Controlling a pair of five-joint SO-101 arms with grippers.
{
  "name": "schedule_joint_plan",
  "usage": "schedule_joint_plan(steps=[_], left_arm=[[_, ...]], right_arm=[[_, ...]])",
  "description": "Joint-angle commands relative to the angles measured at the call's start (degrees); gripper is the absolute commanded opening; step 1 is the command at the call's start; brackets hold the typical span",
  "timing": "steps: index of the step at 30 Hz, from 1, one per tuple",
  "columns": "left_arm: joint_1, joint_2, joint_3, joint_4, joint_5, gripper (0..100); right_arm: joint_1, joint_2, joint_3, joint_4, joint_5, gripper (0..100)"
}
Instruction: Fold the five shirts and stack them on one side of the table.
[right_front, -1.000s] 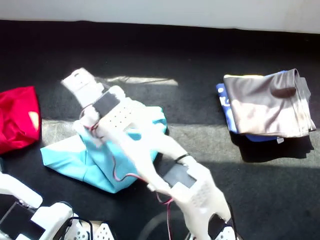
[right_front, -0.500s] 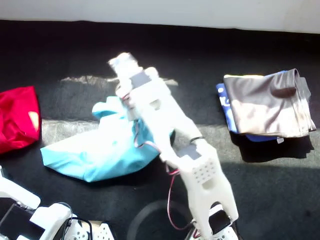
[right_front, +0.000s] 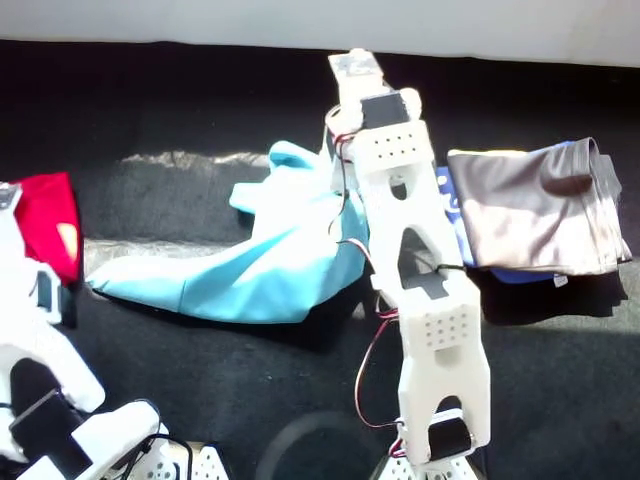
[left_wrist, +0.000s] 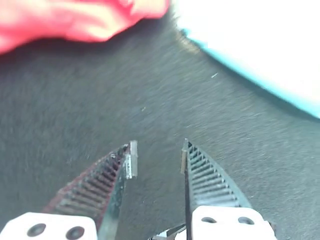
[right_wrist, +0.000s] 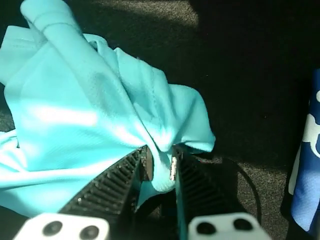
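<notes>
Right gripper: fingers pinched on a fold of the turquoise shirt, near the middle of the table.
Left gripper: fingers apart, holding nothing, over bare table beside the red shirt.
Red shirt: left edge.
Folded stack: by the right edge.

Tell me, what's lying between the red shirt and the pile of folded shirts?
In the high view, the turquoise shirt sprawls between the red shirt and the folded pile, the right hand pinching its end nearer the pile.
</notes>
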Motion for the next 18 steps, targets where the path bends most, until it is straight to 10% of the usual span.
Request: schedule_joint_plan(steps=[1,8,18], left_arm=[[1.0,-2.1,-4.8,0.2,2.7,16],[-2.7,-2.0,-5.8,0.3,3.7,16],[-13.6,-2.3,-5.7,0.3,6.5,16]], right_arm=[[4.0,-1.0,-2.8,0.7,-0.2,15.8],[2.9,-9.5,-2.2,0.7,3.5,15.9],[-18.2,-12.9,-2.2,0.5,4.3,15.9]])
